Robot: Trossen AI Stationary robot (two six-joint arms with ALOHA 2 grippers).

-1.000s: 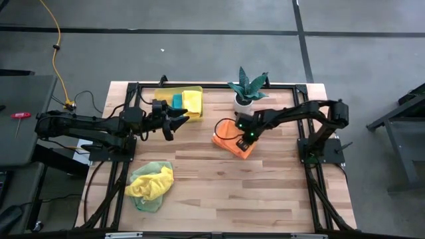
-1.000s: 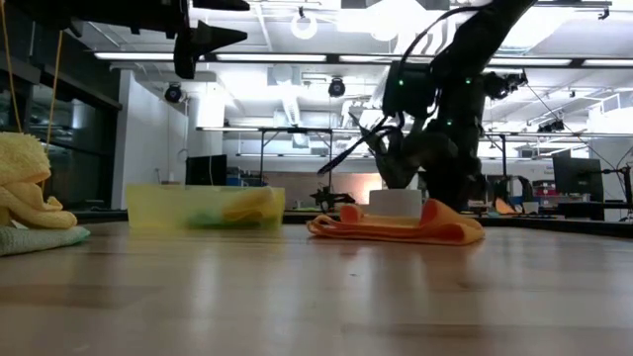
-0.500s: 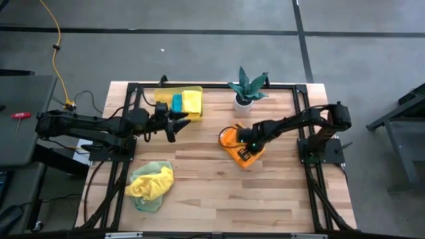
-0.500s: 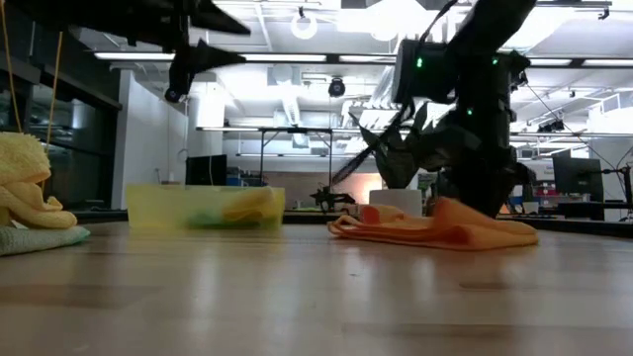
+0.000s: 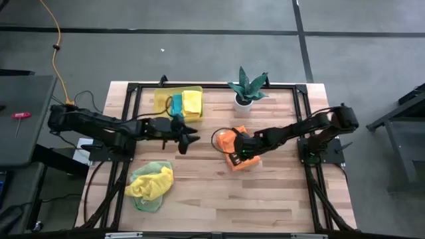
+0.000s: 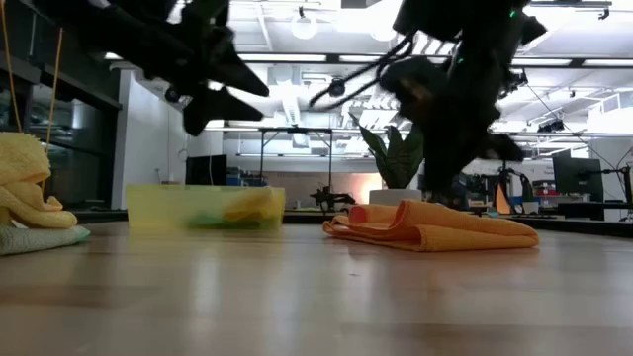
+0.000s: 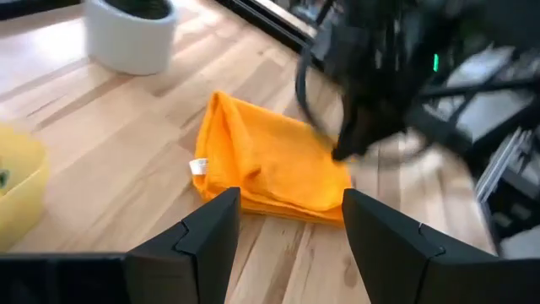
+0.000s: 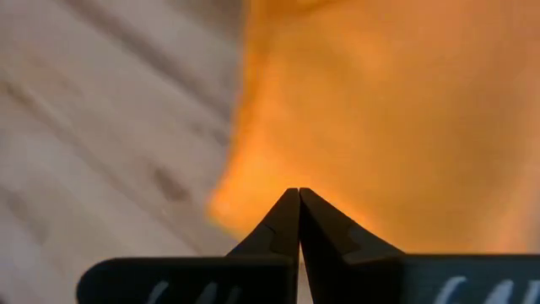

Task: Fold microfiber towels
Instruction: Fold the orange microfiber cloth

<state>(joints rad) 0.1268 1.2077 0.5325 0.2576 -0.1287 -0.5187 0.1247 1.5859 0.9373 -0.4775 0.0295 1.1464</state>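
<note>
An orange towel (image 5: 228, 139), folded into a thick pad, lies flat on the wooden table a little right of its middle; it also shows in the low view (image 6: 435, 227) and the left wrist view (image 7: 270, 169). My right gripper (image 5: 236, 151) is shut and stands over the towel's top (image 8: 380, 101), with no cloth between its fingers (image 8: 299, 196). My left gripper (image 5: 190, 138) is open and empty, above the table to the towel's left and pointing at it (image 7: 289, 196). My right gripper has its shut fingertips at the top face of the orange towel (image 8: 278, 160), coming from the table's right and slanting down. I cannot tell whether they touch the cloth or hover just above it.
A translucent yellow bin (image 5: 178, 103) with yellow and teal towels stands at the far left. A plant in a white pot (image 5: 246, 99) stands behind the orange towel. A crumpled yellow towel on a light green one (image 5: 149, 184) lies at the near left. Bare wood lies near right.
My right gripper has gone toward the near and left edges, and the orange towel has slid with it toward the near edge and turned a little. My left gripper has gone right toward the orange towel and come down.
</note>
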